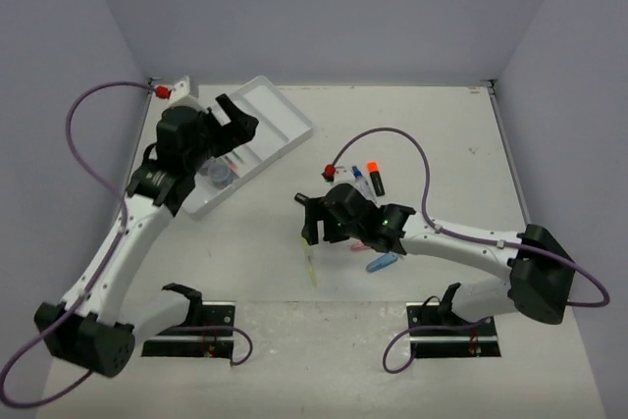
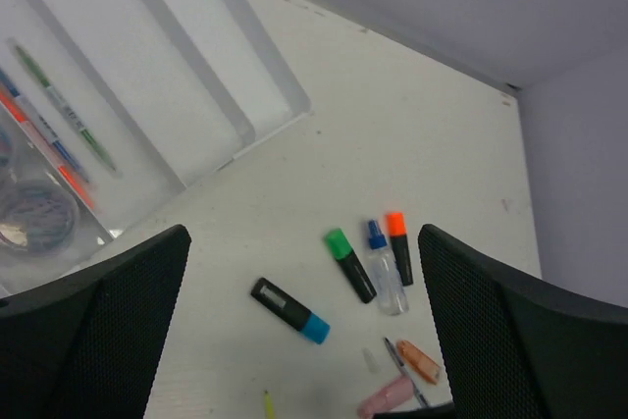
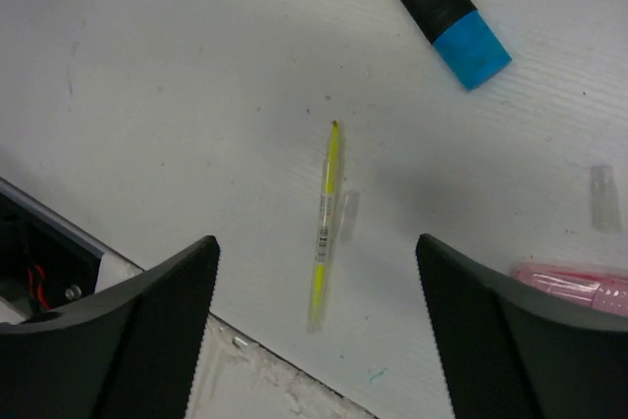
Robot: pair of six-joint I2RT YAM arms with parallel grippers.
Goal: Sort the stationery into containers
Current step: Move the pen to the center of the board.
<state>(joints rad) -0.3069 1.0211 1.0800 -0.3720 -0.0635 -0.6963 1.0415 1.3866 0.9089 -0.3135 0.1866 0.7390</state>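
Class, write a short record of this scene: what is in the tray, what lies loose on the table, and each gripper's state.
Tray: thin pens and a clear jar inside
Loose on table: yellow pen, blue-capped highlighter, green-capped highlighter, orange-capped highlighter, blue-capped bottle, pink piece, orange piece
Left gripper: open, empty, by the tray
Right gripper: open, empty, over the yellow pen
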